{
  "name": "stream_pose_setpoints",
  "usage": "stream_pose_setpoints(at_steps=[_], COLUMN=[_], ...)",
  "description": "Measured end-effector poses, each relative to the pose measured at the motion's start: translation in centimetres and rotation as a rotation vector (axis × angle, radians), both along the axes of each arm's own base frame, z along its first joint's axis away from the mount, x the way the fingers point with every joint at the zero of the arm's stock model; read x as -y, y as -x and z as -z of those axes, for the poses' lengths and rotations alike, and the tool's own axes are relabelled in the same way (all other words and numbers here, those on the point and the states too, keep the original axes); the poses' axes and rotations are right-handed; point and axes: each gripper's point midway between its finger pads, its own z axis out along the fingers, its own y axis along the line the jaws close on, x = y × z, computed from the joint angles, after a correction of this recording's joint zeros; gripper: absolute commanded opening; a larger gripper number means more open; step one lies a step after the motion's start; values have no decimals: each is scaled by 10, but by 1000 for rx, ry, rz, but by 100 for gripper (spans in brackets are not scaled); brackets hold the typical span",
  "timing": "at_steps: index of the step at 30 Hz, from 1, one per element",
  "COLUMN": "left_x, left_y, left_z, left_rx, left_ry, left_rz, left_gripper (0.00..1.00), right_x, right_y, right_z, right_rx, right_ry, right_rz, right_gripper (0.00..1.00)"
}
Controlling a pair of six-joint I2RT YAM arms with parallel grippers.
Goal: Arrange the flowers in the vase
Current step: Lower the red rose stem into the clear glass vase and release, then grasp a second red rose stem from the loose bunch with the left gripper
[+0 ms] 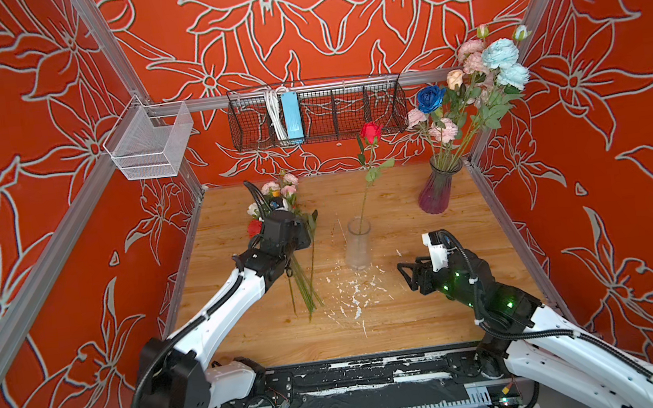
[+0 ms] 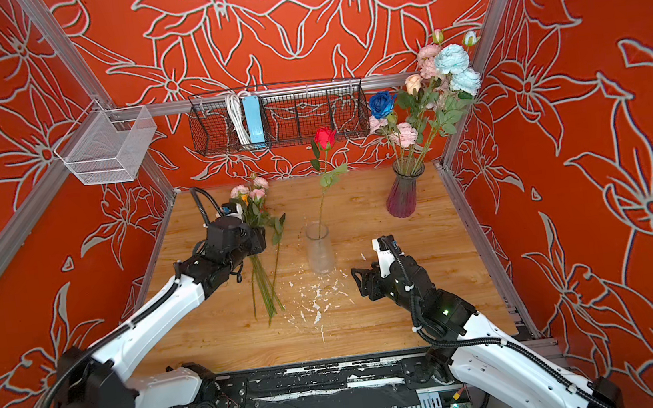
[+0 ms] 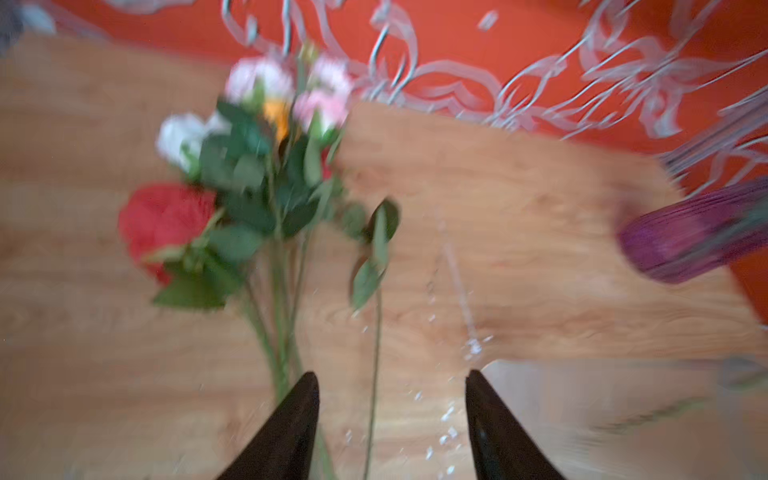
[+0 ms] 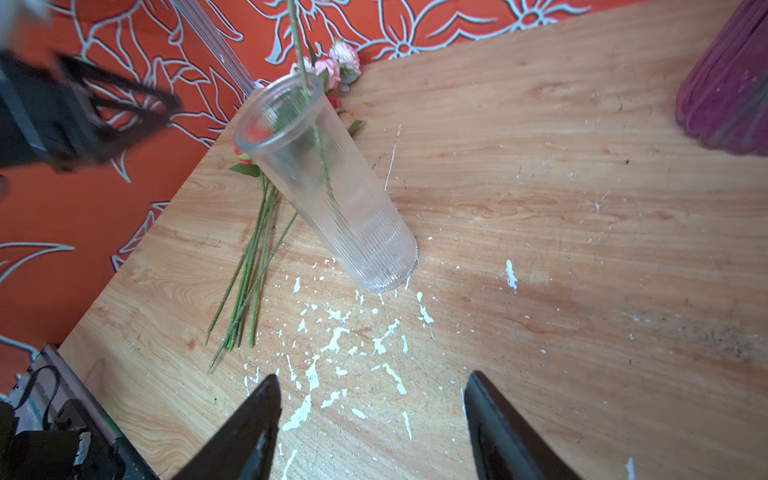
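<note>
Centrally, the clear vase (image 1: pixel 357 243) stands upright on the surface (image 1: pixel 413 320) holding one red rose (image 1: pixel 370 132); loose flowers (image 1: pixel 289 190) lie left of it, partly under the left tool (image 3: pixel 390 374), whose jaws stand apart, released. At lower right, the right tool (image 4: pixel 370 374) is likewise released, grasping nothing; a purple vase (image 1: pixel 438 192) of blooms occupies the upper right.

The wooden table (image 1: pixel 413 316) carries a bunch of loose flowers (image 1: pixel 302 285) lying flat toward its left rear, stems pointing forward. A clear ribbed vase (image 1: pixel 359 247) stands upright near the middle and a purple vase (image 1: pixel 436 194) at the right rear. White flecks (image 1: pixel 354 294) are scattered just in front of the clear one.
</note>
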Motion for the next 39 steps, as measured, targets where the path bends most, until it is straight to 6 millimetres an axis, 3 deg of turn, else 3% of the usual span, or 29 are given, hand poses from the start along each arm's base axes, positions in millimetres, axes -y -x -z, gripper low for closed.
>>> stream_pose_setpoints(at_steps=[3,6,12,18,23,27,31,35,39], left_x=[6,21,35,36,44,62,77,67,55], left_y=[6,9,-10,-22,-15,-5,0,11,34], left_z=[67,104,128,162,161,138,65,-21,-68], left_rx=[-275,-443,-525,-595,-597,-555,-386,-180,-28], left_ry=[-26,-38,-88,-155,-200,-209,-143,-40,52], left_rz=[36,89,108,99,130,188,223,197,198], left_gripper=[52,51,51,26,3,2,2,0,0], right_x=[-2,-3,0,2,5,6,8,10,12], right_y=[-2,-3,-1,1,2,1,2,2,2], right_z=[5,9,10,7,9,9,7,3,-1], right_rx=[-18,-31,-27,-20,-26,-24,-16,-3,13], right_ry=[7,12,-2,-6,5,8,6,-2,-9], right_rz=[3,5,12,14,22,29,37,43,52], right_gripper=[70,70,71,70,70,70,70,70,70])
